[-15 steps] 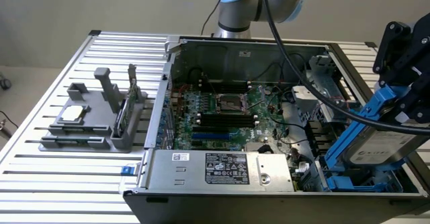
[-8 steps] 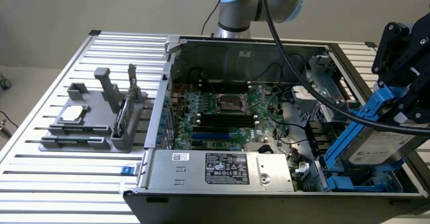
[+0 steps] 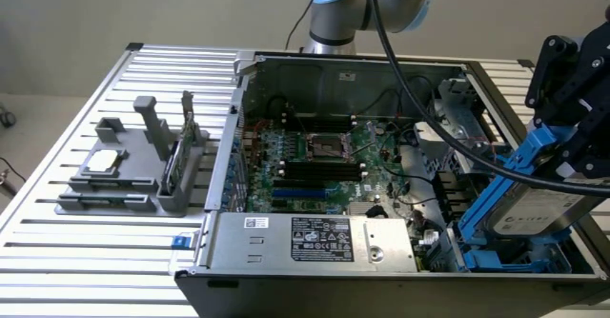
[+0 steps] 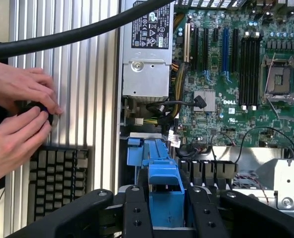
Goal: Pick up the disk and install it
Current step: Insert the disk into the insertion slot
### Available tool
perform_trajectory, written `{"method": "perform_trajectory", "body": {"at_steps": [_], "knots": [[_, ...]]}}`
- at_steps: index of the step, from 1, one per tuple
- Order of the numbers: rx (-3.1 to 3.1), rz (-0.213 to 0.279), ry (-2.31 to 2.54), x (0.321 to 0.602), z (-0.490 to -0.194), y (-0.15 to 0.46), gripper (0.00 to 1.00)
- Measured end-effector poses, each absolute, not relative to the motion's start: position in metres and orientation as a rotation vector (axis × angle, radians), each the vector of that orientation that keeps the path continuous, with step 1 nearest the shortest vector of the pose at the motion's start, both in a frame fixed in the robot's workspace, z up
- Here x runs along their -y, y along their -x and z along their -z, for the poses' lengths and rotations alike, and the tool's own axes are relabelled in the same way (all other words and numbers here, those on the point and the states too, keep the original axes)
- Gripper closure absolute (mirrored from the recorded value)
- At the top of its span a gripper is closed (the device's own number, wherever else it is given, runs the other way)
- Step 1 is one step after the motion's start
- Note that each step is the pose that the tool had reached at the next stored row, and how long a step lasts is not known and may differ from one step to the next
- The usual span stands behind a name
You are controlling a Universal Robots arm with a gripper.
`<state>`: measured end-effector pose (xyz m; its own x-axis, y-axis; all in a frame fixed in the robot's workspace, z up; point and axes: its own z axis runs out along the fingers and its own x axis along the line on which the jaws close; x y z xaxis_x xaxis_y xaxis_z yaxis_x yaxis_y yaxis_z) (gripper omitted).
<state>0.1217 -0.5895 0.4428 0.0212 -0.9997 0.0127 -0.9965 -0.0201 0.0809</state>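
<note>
Disk – tilted steeply inside the open computer case
Silver-grey with a white printed label and framed in a blue plastic carrier, it leans with its low end among the blue bay rails at the exterior view's right – the gripper clasps the carrier's upper end.

The disk at the right of the exterior view showed smooth silver-grey metal with a faint sheen, framed in a glossy blue plastic carrier, and the end effector was matt black. The surface was ribbed, brushed pale metal. The grey holder at left looked like matt plastic, and the motherboard was glossy green.
</note>
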Motion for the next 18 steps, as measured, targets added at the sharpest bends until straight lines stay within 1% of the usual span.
{"method": "perform_trajectory", "body": {"at_steps": [18], "knots": [[2.155,0.074,-2.193,0.5870,-0.4352,-0.1217,0.67]]}}
